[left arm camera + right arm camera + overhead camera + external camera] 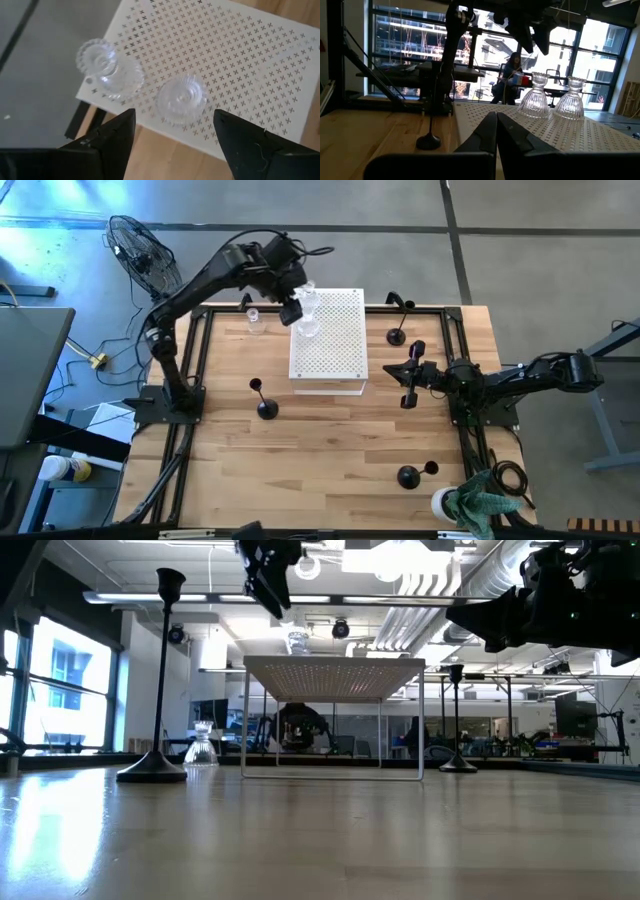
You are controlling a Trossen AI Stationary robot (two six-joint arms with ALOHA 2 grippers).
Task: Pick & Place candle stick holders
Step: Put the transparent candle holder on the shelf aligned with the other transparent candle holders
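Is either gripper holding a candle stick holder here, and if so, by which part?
Nothing is held. The left gripper hangs open above two glass holders on the white board; the right gripper is shut and empty.

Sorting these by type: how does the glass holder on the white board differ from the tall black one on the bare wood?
The glass holder is clear, ribbed and squat; the tall black holder is opaque, with a thin stem on a domed base. The glass one stands on the white board under the open left gripper; the black one stands on the table. Both are upright.
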